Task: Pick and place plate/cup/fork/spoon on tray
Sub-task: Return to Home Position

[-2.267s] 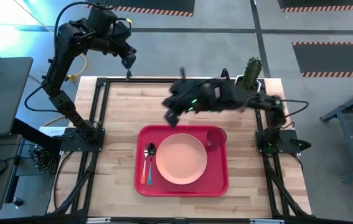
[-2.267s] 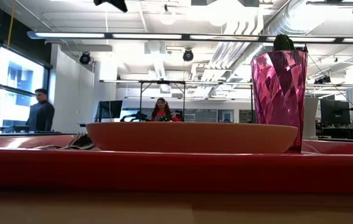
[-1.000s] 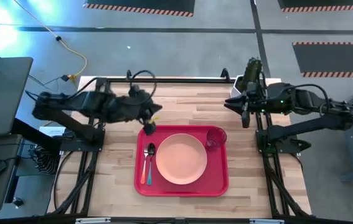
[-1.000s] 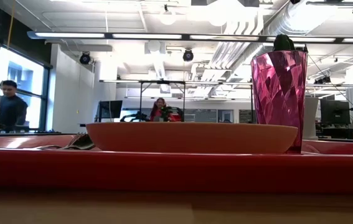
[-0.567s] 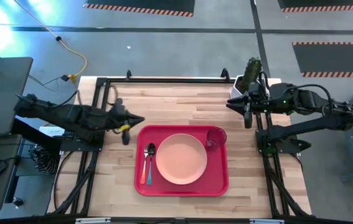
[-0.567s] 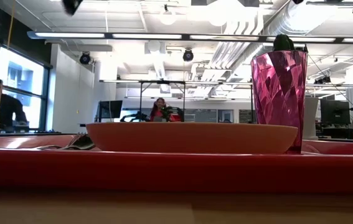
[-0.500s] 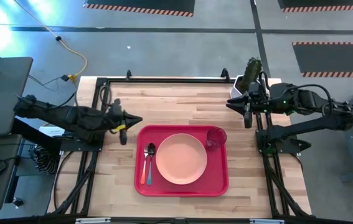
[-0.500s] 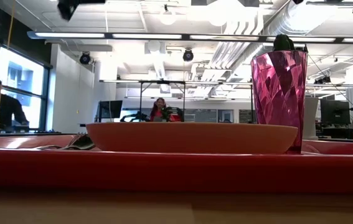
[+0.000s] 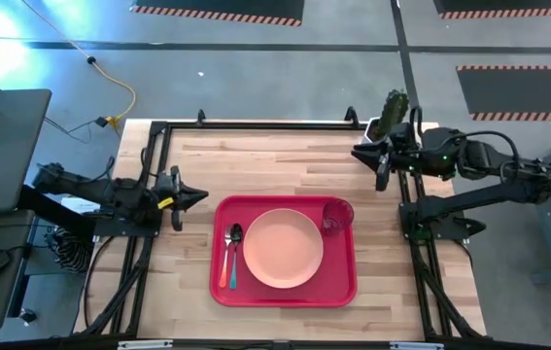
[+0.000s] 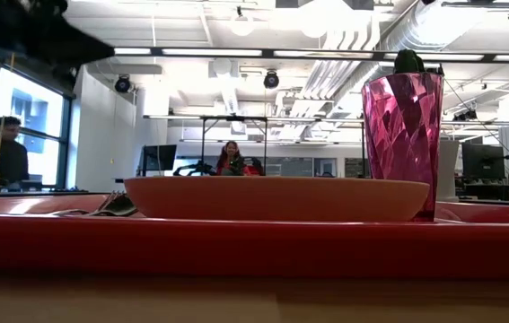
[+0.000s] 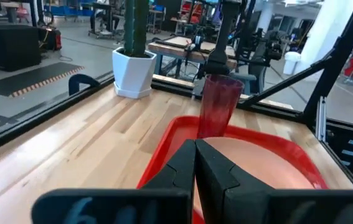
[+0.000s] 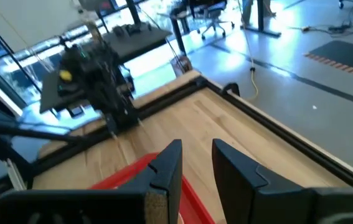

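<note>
The red tray (image 9: 343, 282) lies on the middle of the wooden table. On it the peach-pink plate (image 9: 283, 249) rests flat in the middle. The red-pink cup (image 9: 336, 215) stands upright at the tray's far right corner. The teal-handled spoon (image 9: 234, 255) and the orange-handled fork (image 9: 224, 266) lie side by side along the tray's left side. My left gripper (image 9: 180, 199) is shut and empty at the table's left edge (image 11: 195, 144). My right gripper (image 9: 380, 167) is open and empty at the far right edge (image 12: 196, 149).
A white pot with a green cactus (image 9: 392, 115) stands at the table's far right corner, close to my right gripper. Black frame rails (image 9: 256, 124) run along the table's edges. People show in the room beyond (image 10: 4, 148).
My left gripper has drawn back from the tray's far left corner toward the table's left edge, its arm stretched low and level, fingers still shut. Plate, cup, fork and spoon have stayed in place on the tray.
</note>
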`<action>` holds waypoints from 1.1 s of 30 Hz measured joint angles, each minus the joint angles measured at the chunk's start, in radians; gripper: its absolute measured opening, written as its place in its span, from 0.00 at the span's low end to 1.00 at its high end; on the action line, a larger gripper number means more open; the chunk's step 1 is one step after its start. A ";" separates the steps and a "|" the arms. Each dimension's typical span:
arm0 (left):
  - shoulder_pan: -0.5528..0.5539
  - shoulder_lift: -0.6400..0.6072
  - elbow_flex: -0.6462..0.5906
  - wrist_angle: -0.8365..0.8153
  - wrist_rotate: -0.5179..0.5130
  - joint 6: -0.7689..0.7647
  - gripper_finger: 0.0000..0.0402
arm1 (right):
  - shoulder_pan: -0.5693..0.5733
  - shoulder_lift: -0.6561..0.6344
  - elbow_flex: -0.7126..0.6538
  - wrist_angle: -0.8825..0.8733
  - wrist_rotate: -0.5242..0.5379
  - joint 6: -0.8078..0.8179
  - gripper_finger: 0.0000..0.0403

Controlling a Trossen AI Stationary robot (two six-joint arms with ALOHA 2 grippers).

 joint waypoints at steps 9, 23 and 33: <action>0.000 -0.224 -0.171 0.001 0.047 0.028 0.00 | 0.000 -0.001 0.000 0.064 -0.060 -0.025 0.20; 0.001 -0.221 -0.172 0.005 0.102 -0.015 0.00 | -0.001 -0.292 -0.145 0.066 0.000 -0.166 0.20; 0.001 -0.220 -0.172 0.007 0.101 0.112 0.00 | -0.001 -0.560 -0.591 0.370 -0.132 -0.132 0.20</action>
